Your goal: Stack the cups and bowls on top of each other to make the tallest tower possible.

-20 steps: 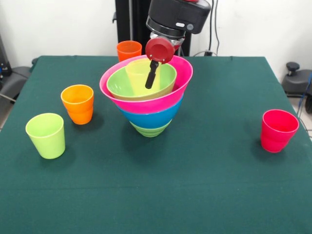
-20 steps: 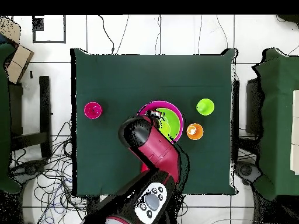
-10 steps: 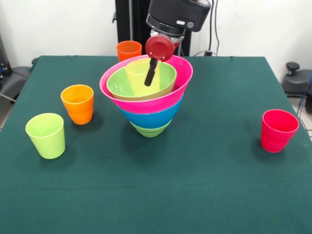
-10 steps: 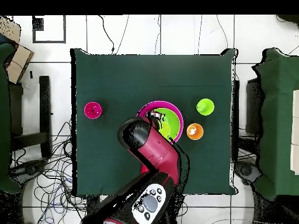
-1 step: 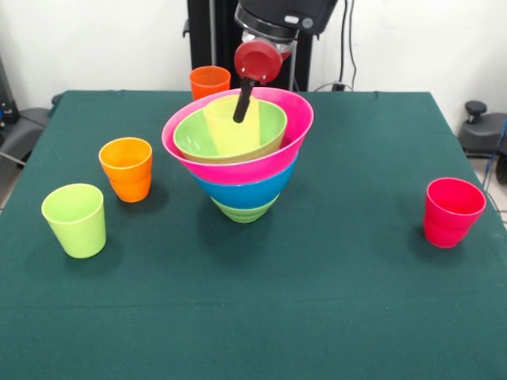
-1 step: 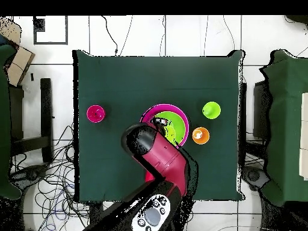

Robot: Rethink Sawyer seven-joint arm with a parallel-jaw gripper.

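The tower stands mid-table: a light green bowl [image 5: 244,211] at the bottom, then a blue bowl [image 5: 245,192], a pink bowl [image 5: 238,169], a small light green bowl [image 5: 192,136] and a pale yellow cup [image 5: 224,127] inside. My gripper [image 5: 240,115] hangs over the tower's far rim, open and empty. One black finger [image 5: 244,101] reaches down in front of the yellow cup. In the overhead view the arm [image 6: 157,151] hides the gripper over the tower [image 6: 175,113].
Loose cups stand on the green table [image 5: 317,301]: lime green [image 5: 75,219] and orange [image 5: 127,169] at the left, another orange [image 5: 207,80] behind the tower, pinkish-red [image 5: 451,210] at the right. Overhead they show as lime [image 6: 211,110], orange [image 6: 200,135] and pinkish-red [image 6: 95,113].
My gripper has risen, so its finger now hangs higher over the yellow cup. The tower and the loose cups have not moved.
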